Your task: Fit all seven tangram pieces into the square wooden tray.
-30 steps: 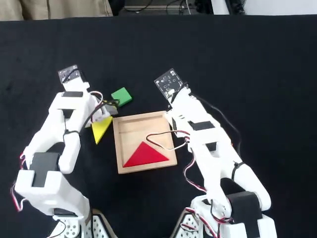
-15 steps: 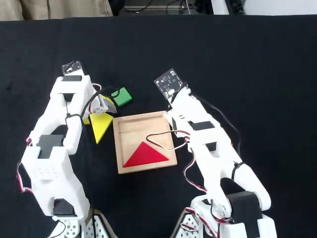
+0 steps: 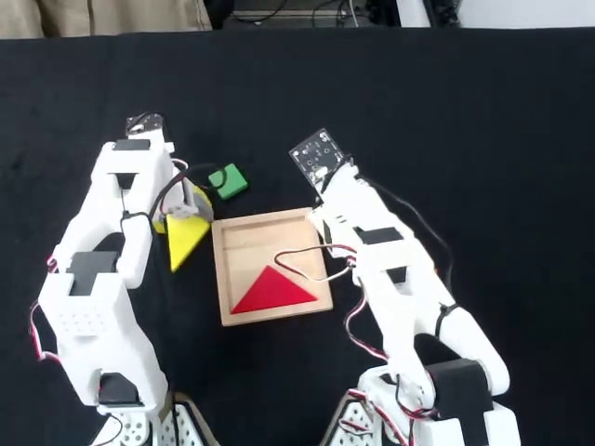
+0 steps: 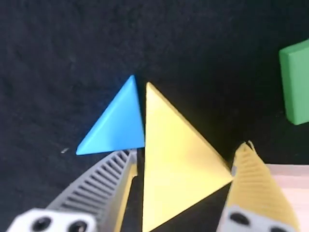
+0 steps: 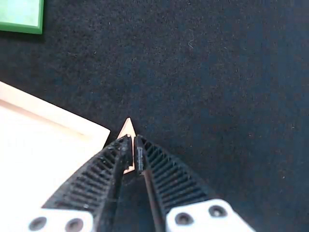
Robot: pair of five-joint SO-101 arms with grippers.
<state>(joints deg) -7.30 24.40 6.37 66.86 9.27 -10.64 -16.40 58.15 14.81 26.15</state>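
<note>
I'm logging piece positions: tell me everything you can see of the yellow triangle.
The yellow triangle is a flat, smooth, solid-coloured piece. It seems to lie on the black cloth beside the wooden tray, between the left gripper's open fingers, one corner against a finger; a blue triangle lies along one edge.

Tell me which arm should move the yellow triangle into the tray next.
Left. The left gripper is open and straddles the yellow triangle beside the tray; the right gripper is shut at a tray corner.
</note>
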